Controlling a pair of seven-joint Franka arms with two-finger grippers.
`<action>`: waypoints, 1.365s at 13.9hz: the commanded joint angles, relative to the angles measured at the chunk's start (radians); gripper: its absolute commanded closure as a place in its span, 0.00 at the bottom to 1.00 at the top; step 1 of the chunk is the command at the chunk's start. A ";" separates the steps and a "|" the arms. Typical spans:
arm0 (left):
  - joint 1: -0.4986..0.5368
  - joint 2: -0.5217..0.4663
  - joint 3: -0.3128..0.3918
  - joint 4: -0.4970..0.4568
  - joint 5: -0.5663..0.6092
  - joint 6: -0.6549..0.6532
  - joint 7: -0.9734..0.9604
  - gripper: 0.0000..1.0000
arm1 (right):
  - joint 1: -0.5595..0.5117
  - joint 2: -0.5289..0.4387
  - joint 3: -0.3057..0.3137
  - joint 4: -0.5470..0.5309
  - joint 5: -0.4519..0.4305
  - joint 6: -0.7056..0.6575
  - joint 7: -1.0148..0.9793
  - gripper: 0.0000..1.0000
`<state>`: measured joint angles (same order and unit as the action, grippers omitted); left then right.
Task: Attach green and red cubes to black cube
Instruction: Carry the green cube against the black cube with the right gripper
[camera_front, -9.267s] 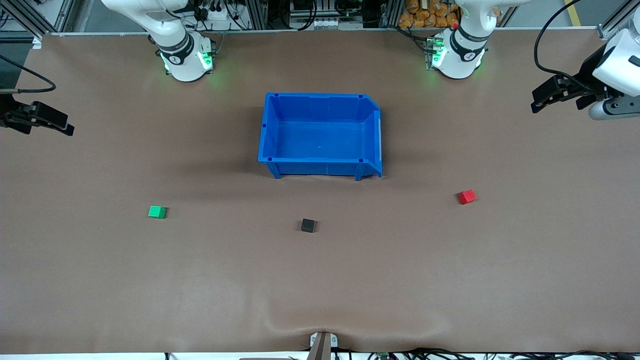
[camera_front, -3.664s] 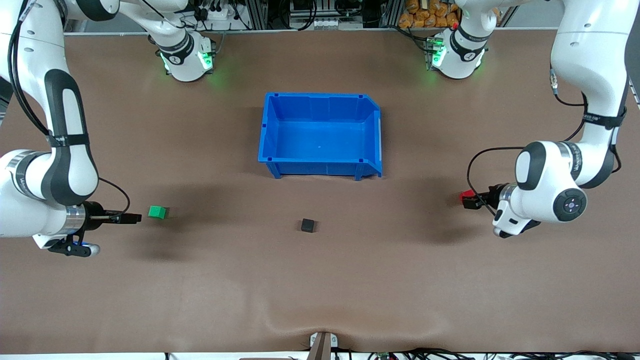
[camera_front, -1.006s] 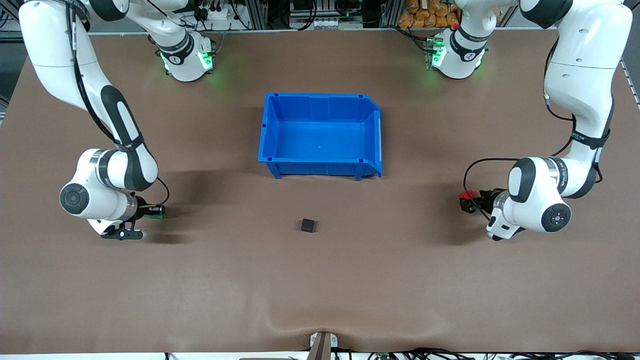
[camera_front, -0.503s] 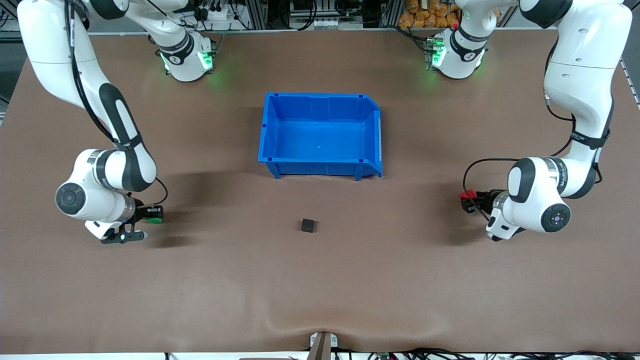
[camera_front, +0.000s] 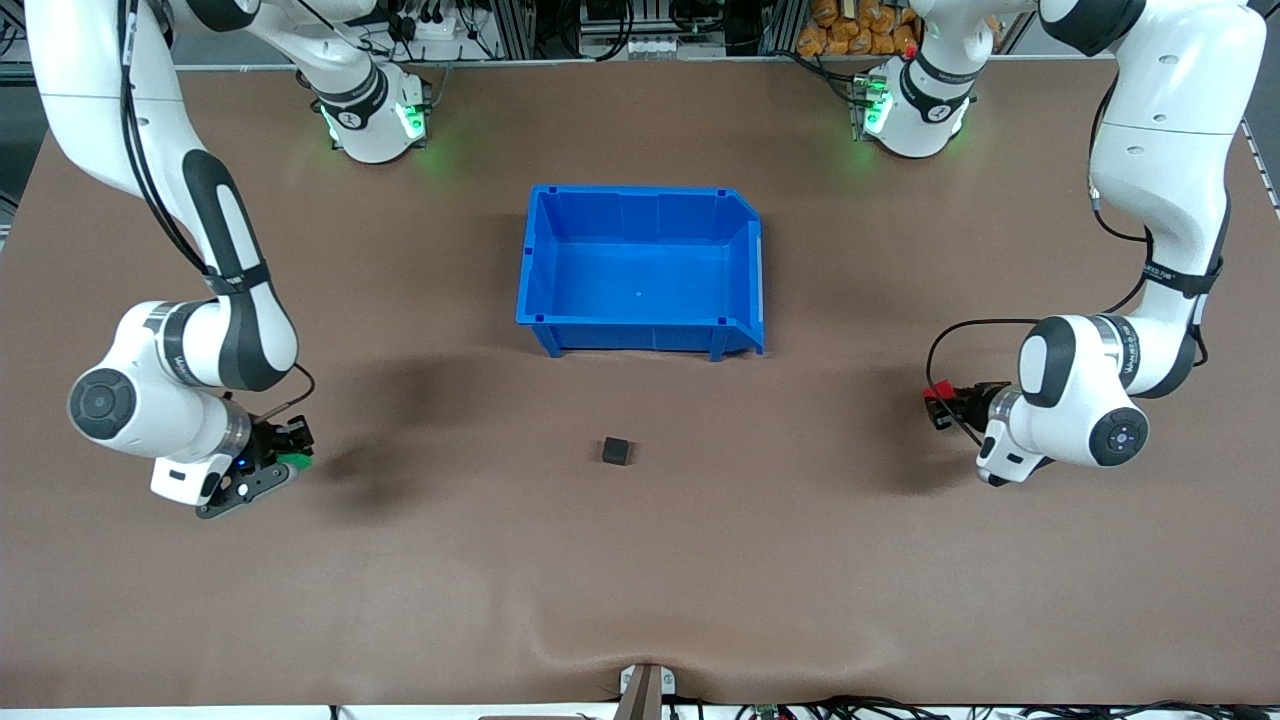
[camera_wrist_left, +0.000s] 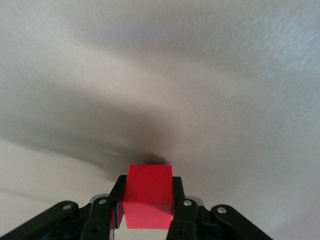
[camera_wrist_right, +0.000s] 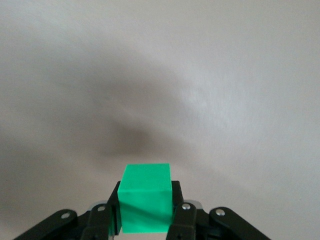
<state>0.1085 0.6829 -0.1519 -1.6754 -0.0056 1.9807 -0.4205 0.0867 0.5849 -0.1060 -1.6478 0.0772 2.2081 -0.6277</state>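
The black cube (camera_front: 617, 451) sits alone on the brown mat (camera_front: 640, 560), nearer the front camera than the blue bin. My right gripper (camera_front: 291, 447) is shut on the green cube (camera_front: 296, 459) and holds it off the mat at the right arm's end; the cube fills the jaws in the right wrist view (camera_wrist_right: 146, 197). My left gripper (camera_front: 938, 400) is shut on the red cube (camera_front: 936, 391) at the left arm's end; the cube shows between the fingers in the left wrist view (camera_wrist_left: 148, 196), close over the mat.
An open, empty blue bin (camera_front: 641, 270) stands mid-table, farther from the front camera than the black cube. Both arm bases stand along the table's back edge.
My right gripper has closed on the green cube, lifted it and turned, shifting toward the front camera. My left gripper has come down and closed on the red cube.
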 joint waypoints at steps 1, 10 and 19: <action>0.004 -0.026 -0.006 0.005 -0.028 -0.013 -0.082 1.00 | 0.092 0.026 -0.004 0.071 -0.008 -0.022 -0.041 1.00; -0.024 -0.052 -0.035 0.049 -0.059 -0.013 -0.386 1.00 | 0.266 0.180 0.144 0.276 0.007 -0.154 -0.044 1.00; -0.058 -0.030 -0.081 0.094 -0.066 -0.005 -0.647 1.00 | 0.376 0.357 0.140 0.484 -0.026 -0.116 -0.285 1.00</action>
<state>0.0735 0.6439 -0.2341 -1.5971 -0.0498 1.9800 -1.0109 0.4309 0.9003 0.0398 -1.2270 0.0750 2.0843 -0.8712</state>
